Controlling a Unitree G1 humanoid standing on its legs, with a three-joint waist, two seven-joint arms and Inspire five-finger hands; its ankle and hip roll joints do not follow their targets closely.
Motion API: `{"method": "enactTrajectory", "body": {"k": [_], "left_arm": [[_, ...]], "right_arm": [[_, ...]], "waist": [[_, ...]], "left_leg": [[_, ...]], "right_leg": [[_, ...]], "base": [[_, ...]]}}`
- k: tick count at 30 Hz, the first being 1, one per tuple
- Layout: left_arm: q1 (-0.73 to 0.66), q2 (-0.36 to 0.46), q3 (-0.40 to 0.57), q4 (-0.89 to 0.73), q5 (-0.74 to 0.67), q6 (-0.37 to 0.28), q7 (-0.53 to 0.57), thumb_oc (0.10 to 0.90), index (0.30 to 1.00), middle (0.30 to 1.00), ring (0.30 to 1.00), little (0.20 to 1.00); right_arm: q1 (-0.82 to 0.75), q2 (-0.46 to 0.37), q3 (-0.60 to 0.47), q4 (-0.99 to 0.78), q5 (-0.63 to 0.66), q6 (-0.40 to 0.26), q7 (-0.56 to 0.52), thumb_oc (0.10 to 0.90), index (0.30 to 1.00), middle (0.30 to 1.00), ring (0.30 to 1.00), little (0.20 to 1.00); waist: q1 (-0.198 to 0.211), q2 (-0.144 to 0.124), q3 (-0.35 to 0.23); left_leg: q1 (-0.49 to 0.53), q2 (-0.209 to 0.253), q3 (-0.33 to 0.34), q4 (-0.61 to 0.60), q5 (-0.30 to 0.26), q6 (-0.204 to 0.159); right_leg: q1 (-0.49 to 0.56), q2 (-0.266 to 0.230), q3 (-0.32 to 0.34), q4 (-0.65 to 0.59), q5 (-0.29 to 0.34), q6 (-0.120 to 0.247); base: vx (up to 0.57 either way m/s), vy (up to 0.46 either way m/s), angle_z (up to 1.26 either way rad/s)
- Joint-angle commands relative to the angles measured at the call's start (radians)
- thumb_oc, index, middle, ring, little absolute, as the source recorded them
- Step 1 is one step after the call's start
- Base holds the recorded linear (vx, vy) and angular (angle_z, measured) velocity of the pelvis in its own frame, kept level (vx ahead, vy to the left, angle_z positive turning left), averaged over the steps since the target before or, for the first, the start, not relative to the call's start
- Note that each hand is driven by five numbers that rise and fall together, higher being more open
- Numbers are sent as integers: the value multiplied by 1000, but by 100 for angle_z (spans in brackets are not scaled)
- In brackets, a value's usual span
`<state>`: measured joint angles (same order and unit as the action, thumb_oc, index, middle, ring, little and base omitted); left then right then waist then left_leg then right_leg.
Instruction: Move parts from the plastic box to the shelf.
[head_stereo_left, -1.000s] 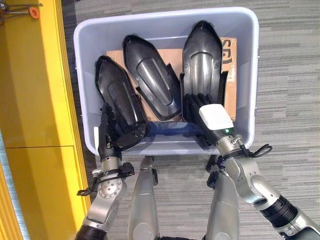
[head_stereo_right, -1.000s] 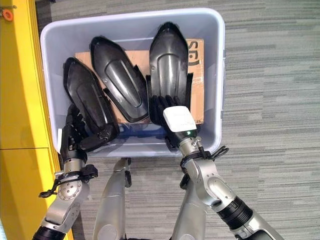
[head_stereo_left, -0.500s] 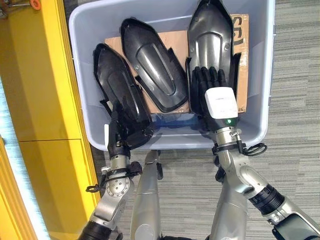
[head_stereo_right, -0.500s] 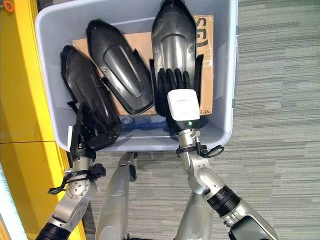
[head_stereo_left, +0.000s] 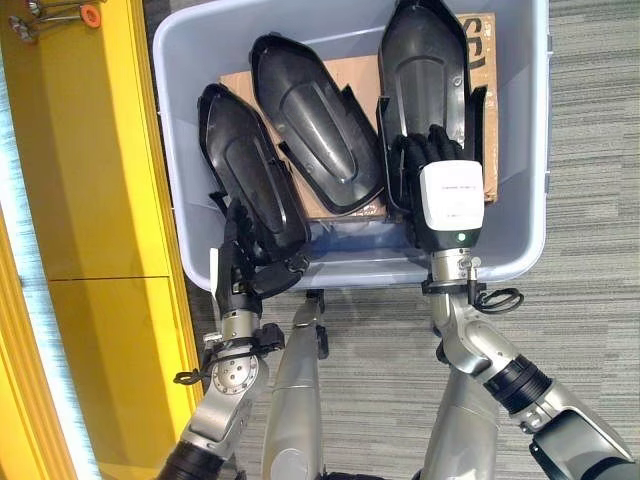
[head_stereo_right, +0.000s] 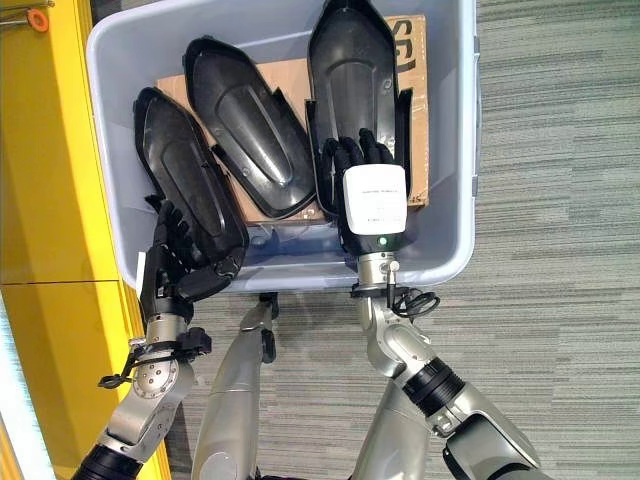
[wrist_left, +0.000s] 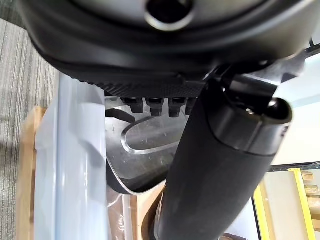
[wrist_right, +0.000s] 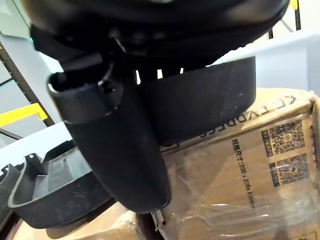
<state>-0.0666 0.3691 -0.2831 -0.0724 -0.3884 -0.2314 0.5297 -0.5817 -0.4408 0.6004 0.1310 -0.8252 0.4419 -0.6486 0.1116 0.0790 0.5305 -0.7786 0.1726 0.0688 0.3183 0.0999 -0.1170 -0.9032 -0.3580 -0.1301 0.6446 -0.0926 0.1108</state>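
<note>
We have both hands in the pale grey plastic box (head_stereo_left: 520, 150): left hand (head_stereo_left: 245, 262) open on the left black moulded part (head_stereo_left: 245, 170), right hand (head_stereo_left: 432, 160) curled over the right black moulded part (head_stereo_left: 425, 70). Middle black part (head_stereo_left: 315, 120) lies between both; it could snag on lift-out, dragging the cardboard (head_stereo_left: 350, 80).

Grey carpet floor (head_stereo_left: 590, 200) carries plastic box (head_stereo_left: 520, 250); yellow shelf (head_stereo_left: 90, 200) alongside.

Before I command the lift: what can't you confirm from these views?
- Far tip of the right part: cut off by the eye views' top edge.
- Cardboard box: mostly covered by the parts.
- Left hand fingers' hold under the left part: hidden by it.
</note>
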Motion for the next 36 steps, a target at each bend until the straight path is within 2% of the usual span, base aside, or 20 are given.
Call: {"method": "enactTrajectory", "body": {"k": [1,10,11,12,15,17,21,26,29,32,36], "left_arm": [[8,1,24,-69,3,-88,-27,900,1000,1000,1000,1000],[19,23,45,-72,6,-102,-38,900,1000,1000,1000,1000],[12,28,57,-78,7,-101,-39,900,1000,1000,1000,1000],[13,32,60,-77,6,-105,-40,900,1000,1000,1000,1000],[11,39,70,-82,0,-106,-37,900,1000,1000,1000,1000],[11,42,77,-84,1,-95,-33,900,1000,1000,1000,1000],[16,35,92,-90,-9,-91,-30,900,1000,1000,1000,1000],[41,11,100,-97,-47,-99,-45,900,1000,1000,1000,1000],[50,-2,99,-92,-34,-102,-51,900,1000,1000,1000,1000],[65,-9,97,-89,-31,-113,-39,900,1000,1000,1000,1000],[81,-14,99,-87,-42,-94,-47,900,1000,1000,1000,1000]], "right_arm": [[-22,-24,-42,73,52,-39,61,400,300,300,300,300],[-24,-39,-45,71,93,-161,-1,400,300,300,300,300],[-28,-43,-55,61,112,-182,-17,400,300,300,300,300],[-24,-45,-61,55,125,-194,-20,400,300,300,300,300],[-9,-49,-75,25,165,-229,-26,400,300,300,300,300],[15,-52,-98,-15,196,-250,5,400,300,300,300,300],[71,-55,-122,-74,325,-277,17,400,300,300,300,300],[201,-61,-193,-161,407,-369,-52,400,300,300,300,300],[258,-67,-241,-222,421,-435,-52,400,300,300,300,300],[290,-73,-266,-271,437,-475,-17,400,300,300,300,300],[322,-74,-284,-332,494,-501,52,400,300,300,300,300]], "waist": [[20,98,-11],[18,79,-11],[17,75,-11],[14,71,-11],[5,59,-11],[-7,50,-11],[-21,34,-11],[-51,14,-11],[-69,3,-11],[-79,1,-43],[-87,-7,-93]], "left_leg": [[-63,-89,56,27,-23,84],[55,-71,66,-16,-18,76],[62,-60,74,-34,9,82],[82,-57,76,-41,8,80],[147,-47,83,-66,8,76],[211,-43,87,-82,4,73],[307,-34,95,-114,2,69],[445,-29,102,-154,-3,72],[523,-25,104,-176,-2,72],[570,-15,105,-205,7,69],[617,1,108,-236,14,60]], "right_leg": [[22,69,-30,-1,13,-26],[142,79,-46,-50,18,-23],[149,86,-58,-71,44,-33],[170,89,-60,-82,45,-32],[234,97,-63,-115,46,-31],[293,98,-62,-133,42,-30],[385,99,-64,-158,32,-32],[515,104,-64,-185,18,-34],[595,105,-67,-207,12,-35],[645,111,-63,-245,18,-39],[703,118,-64,-288,18,-44]], "base": [[-5,-39,2],[-9,-20,1],[-73,-37,0],[-87,-44,-1],[-23,-26,-7],[0,-13,-8],[-5,-4,-6],[-9,-6,-5],[0,0,0],[63,22,-1],[65,-8,-5]]}}
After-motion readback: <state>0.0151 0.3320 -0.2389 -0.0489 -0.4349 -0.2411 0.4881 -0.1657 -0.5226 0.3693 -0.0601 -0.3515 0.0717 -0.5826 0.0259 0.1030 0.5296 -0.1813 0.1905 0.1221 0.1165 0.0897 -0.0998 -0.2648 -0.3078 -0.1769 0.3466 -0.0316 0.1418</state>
